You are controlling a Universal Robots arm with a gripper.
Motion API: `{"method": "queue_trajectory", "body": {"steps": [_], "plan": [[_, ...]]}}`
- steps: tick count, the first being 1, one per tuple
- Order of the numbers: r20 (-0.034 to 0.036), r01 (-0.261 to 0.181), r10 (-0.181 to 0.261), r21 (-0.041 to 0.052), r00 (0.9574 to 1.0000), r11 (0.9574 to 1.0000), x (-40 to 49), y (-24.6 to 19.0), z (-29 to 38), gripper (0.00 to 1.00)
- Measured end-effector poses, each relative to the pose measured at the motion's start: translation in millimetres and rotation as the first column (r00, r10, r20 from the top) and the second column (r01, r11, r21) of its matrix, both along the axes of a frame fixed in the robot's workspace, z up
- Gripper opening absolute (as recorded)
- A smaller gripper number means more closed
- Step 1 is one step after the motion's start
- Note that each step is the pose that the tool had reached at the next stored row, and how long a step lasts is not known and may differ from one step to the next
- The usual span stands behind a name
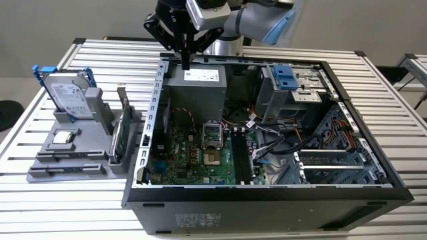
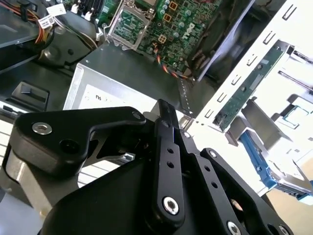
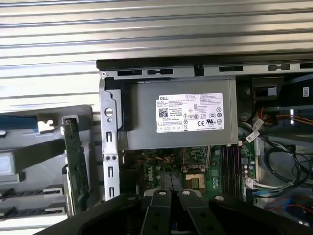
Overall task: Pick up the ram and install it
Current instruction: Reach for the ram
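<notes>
Right at the front, the dark near wall of the open computer case [image 1: 267, 197] sits on the slatted table [image 1: 40, 210]. Just inside, the green motherboard [image 1: 193, 155] lies flat, with its black memory slots [image 1: 240, 157] running front to back beside the processor socket [image 1: 211, 145].

Off to the exterior view's left, outside the case, there's the grey holder [image 1: 67, 167]. The ram [image 1: 115, 142] stands on edge in it as a thin green strip, tight against a bracketed card [image 1: 123, 102]. I can't cleanly separate the two from here. Behind them the hard drive [image 1: 70, 97] stands upright in its blue frame.

Further back inside the case comes the grey power supply [image 1: 197, 92]. Above its far edge, at the case's rear rim, the gripper [image 1: 185, 65] hangs pointing straight down, well apart from the ram, its fingers [image 2: 166, 147] pressed together tip to tip.
</notes>
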State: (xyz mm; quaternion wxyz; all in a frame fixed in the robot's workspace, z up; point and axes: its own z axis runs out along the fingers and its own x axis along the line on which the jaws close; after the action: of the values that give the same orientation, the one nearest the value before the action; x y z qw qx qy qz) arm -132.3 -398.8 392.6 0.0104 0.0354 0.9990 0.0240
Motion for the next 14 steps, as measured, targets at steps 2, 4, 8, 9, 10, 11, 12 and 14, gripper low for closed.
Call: {"method": "queue_trajectory", "body": {"steps": [2,4,8,9,10,11,12,14], "plan": [[0.0000,0.000,0.000,-0.0001,1.0000,1.0000,-2.4,-0.1,0.0,0.00],[0.0000,0.000,0.000,0.0000,1.0000,1.0000,-4.8,-0.2,0.0,0.00],[0.0000,0.000,0.000,0.0000,1.0000,1.0000,-9.3,-0.2,0.0,0.00],[0.0000,0.000,0.000,0.0000,1.0000,1.0000,-10.3,-0.2,0.0,0.00],[0.0000,0.000,0.000,-0.0001,1.0000,1.0000,-11.2,-0.2,0.0,0.00],[0.0000,0.000,0.000,0.0000,1.0000,1.0000,-12.1,-0.2,0.0,0.00],[0.0001,0.000,0.000,0.0001,1.0000,1.0000,-12.9,-0.2,0.0,0.00],[0.0000,0.000,0.000,0.0000,1.0000,1.0000,-14.3,-0.2,0.0,0.00]]}}
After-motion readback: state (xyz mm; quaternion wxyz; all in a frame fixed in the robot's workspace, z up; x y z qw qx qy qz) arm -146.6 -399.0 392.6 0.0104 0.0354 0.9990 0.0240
